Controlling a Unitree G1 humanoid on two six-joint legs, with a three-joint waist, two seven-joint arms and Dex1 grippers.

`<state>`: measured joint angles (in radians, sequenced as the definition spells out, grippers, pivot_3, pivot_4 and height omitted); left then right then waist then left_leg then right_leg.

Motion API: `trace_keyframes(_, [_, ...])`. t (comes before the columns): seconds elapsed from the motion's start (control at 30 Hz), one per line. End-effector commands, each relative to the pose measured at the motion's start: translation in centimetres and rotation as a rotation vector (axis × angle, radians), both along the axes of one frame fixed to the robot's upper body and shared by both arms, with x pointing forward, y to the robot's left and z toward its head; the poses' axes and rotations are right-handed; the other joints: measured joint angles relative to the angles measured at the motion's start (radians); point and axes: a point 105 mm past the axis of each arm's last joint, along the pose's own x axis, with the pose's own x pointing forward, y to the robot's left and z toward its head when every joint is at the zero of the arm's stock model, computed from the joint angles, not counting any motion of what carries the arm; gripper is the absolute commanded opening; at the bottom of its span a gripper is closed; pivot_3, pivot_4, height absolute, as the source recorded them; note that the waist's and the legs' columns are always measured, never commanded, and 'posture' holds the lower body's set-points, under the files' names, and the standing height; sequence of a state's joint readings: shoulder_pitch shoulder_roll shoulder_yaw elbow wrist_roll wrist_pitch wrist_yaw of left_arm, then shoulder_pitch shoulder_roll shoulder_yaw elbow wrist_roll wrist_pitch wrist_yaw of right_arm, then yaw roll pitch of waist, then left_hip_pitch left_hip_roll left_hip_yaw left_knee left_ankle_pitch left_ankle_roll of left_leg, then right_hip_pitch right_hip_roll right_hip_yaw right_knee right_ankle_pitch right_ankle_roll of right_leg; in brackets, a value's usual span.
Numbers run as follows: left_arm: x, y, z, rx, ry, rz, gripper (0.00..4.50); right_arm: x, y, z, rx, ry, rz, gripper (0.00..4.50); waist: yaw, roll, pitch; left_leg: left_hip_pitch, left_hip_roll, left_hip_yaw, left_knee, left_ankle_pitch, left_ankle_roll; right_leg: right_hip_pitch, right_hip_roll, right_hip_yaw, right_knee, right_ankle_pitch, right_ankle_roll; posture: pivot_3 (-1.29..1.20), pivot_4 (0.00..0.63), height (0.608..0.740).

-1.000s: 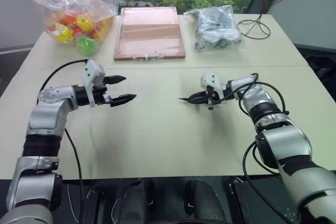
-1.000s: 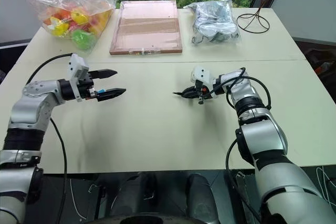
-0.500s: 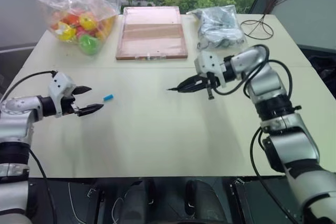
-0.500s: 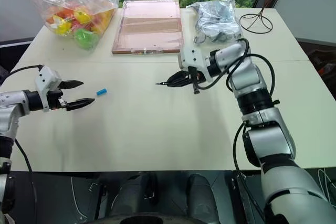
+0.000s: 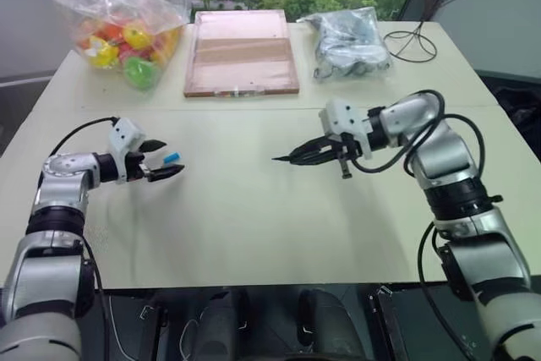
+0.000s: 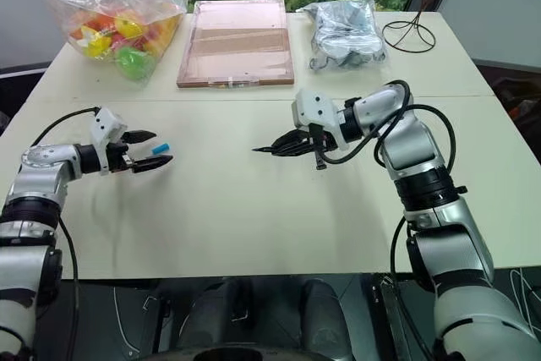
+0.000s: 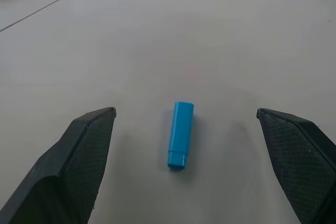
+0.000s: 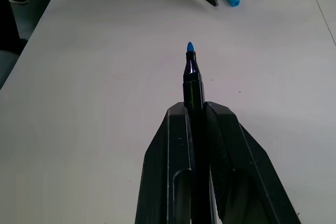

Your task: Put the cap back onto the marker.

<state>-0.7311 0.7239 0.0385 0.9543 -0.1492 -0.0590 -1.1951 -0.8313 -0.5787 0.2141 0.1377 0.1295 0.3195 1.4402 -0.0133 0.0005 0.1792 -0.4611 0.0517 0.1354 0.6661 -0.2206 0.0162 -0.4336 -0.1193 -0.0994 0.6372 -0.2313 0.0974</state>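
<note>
Pale tabletop [image 5: 254, 226] fills the frame, bare in its near part. At mid-left the left gripper [image 5: 160, 160] stands spread wide around the cap [image 5: 172, 158], which lies flat on the table between the fingers, untouched. The cap looks light, rigid and slick, likely to skid; pinching across its middle seems best. At centre the right gripper [image 5: 311, 153] is clamped on the marker [image 8: 191, 72], tip pointing left. Half a second ago the left gripper sat short of the cap. Bags [image 5: 127, 14] and a board [image 5: 241, 50] line the top edge.
</note>
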Motion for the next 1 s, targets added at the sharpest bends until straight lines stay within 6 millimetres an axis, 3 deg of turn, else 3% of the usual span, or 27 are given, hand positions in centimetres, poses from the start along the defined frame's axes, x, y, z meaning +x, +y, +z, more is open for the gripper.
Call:
trace_keyframes(0.03, [0.2,0.1,0.3,0.025,0.002,-0.015,4.5,-0.3,-0.3,1.3,0.022,-0.051,-0.004,0.05,0.0,0.0,0.0,0.0,0.0,0.0,0.0,0.0,0.0,0.0,0.0,0.0,0.0,0.0,0.0,0.0,0.15,0.74])
trace_keyframes(0.37, [-0.4,1.1,-0.4,0.059,0.038,-0.021,4.5,-0.2,-0.6,1.3,0.038,-0.055,-0.03,0.05,-0.001,0.0,0.0,0.0,0.0,0.0,0.0,0.0,0.0,0.0,0.0,0.0,0.0,0.0,0.0,0.0,0.15,0.74])
trace_keyframes(0.47, [-0.5,1.0,-0.5,0.056,0.041,-0.027,3.73,-0.1,-0.5,1.3,0.039,-0.056,-0.031,0.0,-0.001,0.0,0.0,0.0,0.0,0.0,0.0,0.0,0.0,0.0,0.0,0.0,0.0,0.0,0.0,0.0,0.15,0.74])
trace_keyframes(0.53, [-0.6,0.9,-0.7,0.058,0.043,-0.031,2.52,0.0,-0.5,1.3,0.037,-0.06,-0.03,0.0,0.0,0.0,0.0,0.0,0.0,0.0,0.0,0.0,0.0,0.0,0.0,0.0,0.0,0.0,0.0,0.0,0.15,0.74])
trace_keyframes(0.73, [-0.7,1.1,-0.7,0.06,0.042,-0.031,0.01,-0.1,-0.3,1.5,0.037,-0.065,-0.016,0.0,0.0,0.0,0.0,0.0,0.0,0.0,0.0,-0.001,0.001,0.0,0.0,0.0,0.0,0.0,0.0,0.0,0.15,0.74])
trace_keyframes(1.0, [-0.7,1.5,0.1,0.072,0.014,-0.025,0.01,0.4,-0.6,1.2,0.026,-0.06,-0.025,0.0,-0.002,0.0,0.0,0.0,0.0,0.0,0.0,0.0,0.001,0.0,0.0,0.0,0.0,0.0,0.0,0.0,0.15,0.74])
